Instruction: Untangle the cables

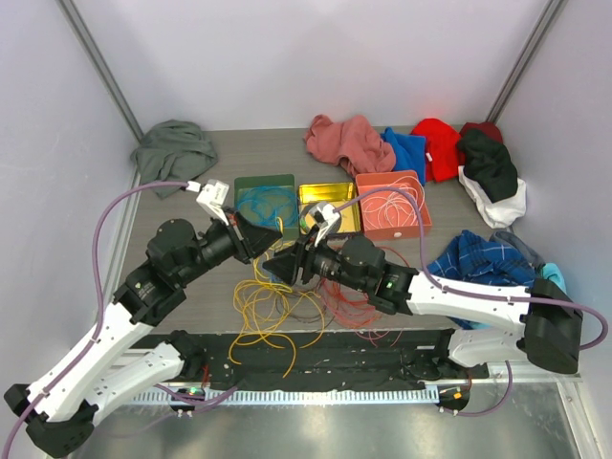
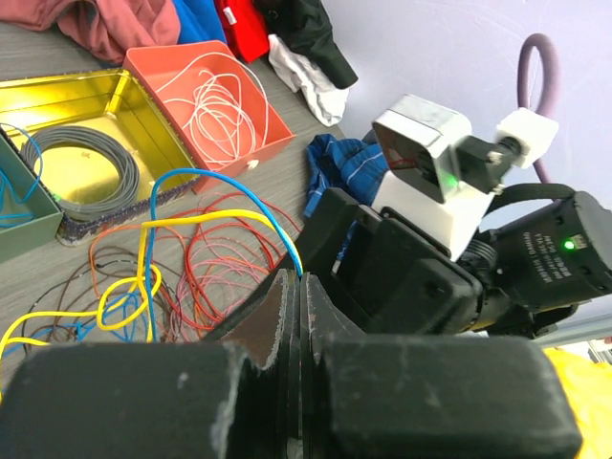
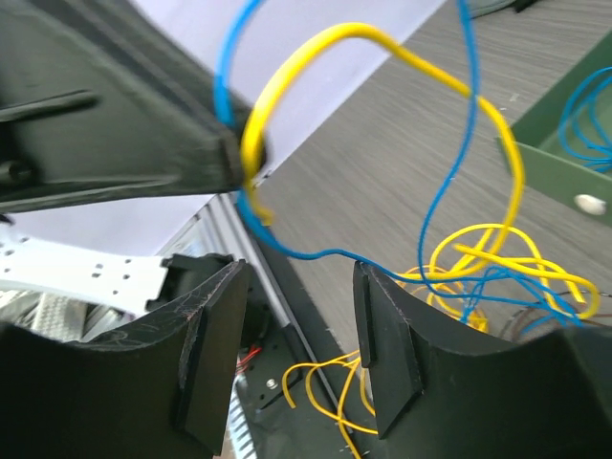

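Our left gripper [image 3: 226,161] is clenched on two strands at once: the blue cable [image 3: 316,254] and the yellow cable [image 3: 335,33] both leave its pinched tip in the upper left of the right wrist frame. From there the yellow one arches high across the top. The blue one sags low and runs toward the lower right. Both drop to the rest of the cables [image 1: 287,304], a loose heap on the table [image 1: 191,206] at the centre of the top view, just below the two grippers.

Our right gripper [image 3: 296,330] stands released, its jaws apart with nothing between them, at the bottom of its own frame. The blue cable crosses just above that gap, running left to right, from one finger toward the other. So we judge that it lies along the closing line, not across it. The right arm is the free one and already close. It would likely need a turn of the wrist before it can pinch the blue strand.
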Tool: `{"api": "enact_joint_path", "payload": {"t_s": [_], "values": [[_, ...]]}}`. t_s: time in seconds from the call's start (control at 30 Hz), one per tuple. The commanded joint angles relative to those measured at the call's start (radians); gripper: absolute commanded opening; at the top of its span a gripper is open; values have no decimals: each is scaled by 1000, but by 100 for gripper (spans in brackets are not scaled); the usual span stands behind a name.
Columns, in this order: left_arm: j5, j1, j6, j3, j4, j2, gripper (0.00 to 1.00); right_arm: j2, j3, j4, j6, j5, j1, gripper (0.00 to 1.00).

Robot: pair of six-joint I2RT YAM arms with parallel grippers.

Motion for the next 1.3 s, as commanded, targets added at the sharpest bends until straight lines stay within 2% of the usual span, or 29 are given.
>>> {"api": "enact_joint_path", "payload": {"t_s": [0.0, 0.53, 1.07, 1.2, 1.23, 1.27], "values": [[19, -4, 1, 3, 57, -23, 0, -5, 42, 29, -36, 94, 5, 55], [-10, -4, 30, -1, 28, -9, 0, -129, -24, -60, -53, 110, 36, 56], [36, -5, 1, 13, 40, -19, 0, 29, 43, 14, -72, 180, 36, 55], [39, -5, -3, 0, 42, -26, 0, 47, 67, 38, -75, 185, 37, 50], [40, -5, -5, -1, 43, -26, 0, 55, 74, 40, -75, 187, 37, 42], [41, -5, -5, -3, 45, -29, 0, 60, 77, 41, -75, 185, 37, 40]]}}
